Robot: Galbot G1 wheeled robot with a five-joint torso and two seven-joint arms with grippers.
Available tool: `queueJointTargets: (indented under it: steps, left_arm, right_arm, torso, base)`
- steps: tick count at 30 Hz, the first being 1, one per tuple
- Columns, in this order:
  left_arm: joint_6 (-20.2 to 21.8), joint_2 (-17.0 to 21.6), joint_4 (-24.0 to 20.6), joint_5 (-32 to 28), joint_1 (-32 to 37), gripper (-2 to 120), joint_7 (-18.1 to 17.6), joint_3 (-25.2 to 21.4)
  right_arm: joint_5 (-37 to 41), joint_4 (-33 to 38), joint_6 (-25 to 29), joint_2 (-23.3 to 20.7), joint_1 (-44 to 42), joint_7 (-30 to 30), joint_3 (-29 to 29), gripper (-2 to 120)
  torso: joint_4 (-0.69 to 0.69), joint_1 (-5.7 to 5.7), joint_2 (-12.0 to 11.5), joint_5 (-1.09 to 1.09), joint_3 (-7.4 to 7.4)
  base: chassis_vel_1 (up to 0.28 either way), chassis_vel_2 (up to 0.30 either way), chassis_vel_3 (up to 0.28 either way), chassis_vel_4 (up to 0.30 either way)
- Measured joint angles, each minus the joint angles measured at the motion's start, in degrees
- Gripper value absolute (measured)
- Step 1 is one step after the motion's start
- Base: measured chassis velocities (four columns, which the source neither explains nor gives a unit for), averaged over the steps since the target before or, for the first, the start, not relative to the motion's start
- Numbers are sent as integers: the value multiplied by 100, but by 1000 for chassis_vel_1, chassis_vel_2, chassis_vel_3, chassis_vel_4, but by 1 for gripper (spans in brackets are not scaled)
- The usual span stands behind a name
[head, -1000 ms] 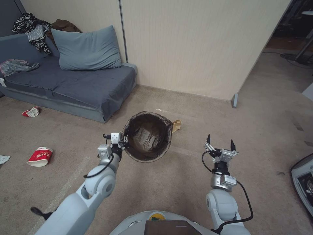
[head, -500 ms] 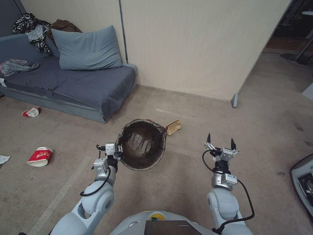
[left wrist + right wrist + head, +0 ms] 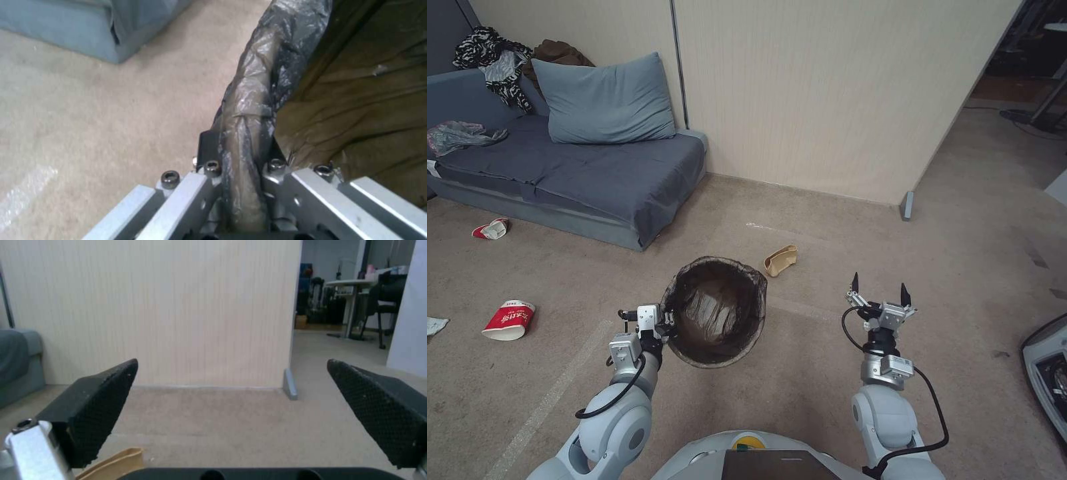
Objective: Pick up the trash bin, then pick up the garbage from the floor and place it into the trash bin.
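trash bin (image 3: 715, 312) — held off the carpet (image 3: 800, 373) at centre, mouth tilted up toward the head camera, long axis leaning. left gripper (image 3: 662, 325) clamped on its rim at 9 o'clock. right gripper (image 3: 878, 289) — fingers apart, at 3 o'clock. red-and-white cup (image 3: 508, 320) lies far toward 9 o'clock.

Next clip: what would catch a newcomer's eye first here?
The trash bin, lined with a dark bag, hangs centre frame with the left gripper shut on its rim. The right gripper is held open and empty to its right. On the carpet lie a red-and-white paper cup at left and a tan scrap just beyond the bin.
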Motion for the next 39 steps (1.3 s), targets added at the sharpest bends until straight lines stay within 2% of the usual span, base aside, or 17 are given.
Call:
queueJointTargets:
  steps: [6, 9, 16, 30, 39]
  left_arm:
    - [206, 26, -165, -200, 85, 0, -132, -34]
    - [529, 83, -343, -488, 169, 0, -277, -94]
    - [726, 92, -439, -692, 276, 0, -320, -116]
    - [695, -20, -453, -545, 393, 0, -297, -81]
    - [623, -72, -456, -512, 392, 0, -266, -84]
  right_arm:
    - [-1, -3, 1, -4, -1, 4, 3, 100]
    - [-1, -11, 1, -1, 2, 14, 5, 100]
    - [-2, -9, -2, 5, 3, 18, -1, 100]
    - [-102, 21, -23, 30, -6, -21, -40, 100]
    - [-132, 14, -7, 19, 14, -41, -18, 100]
  torso:
    - [0, 0, 0, 0, 0]
    - [0, 0, 0, 0, 0]
    - [0, 0, 0, 0, 1]
    - [0, 0, 0, 0, 1]
    - [-1, -1, 0, 0, 0]
  base:
    - [0, 0, 0, 0]
    - [0, 0, 0, 0]
    - [0, 0, 0, 0]
    - [0, 0, 0, 0]
    - [-135, 138, 117, -124]
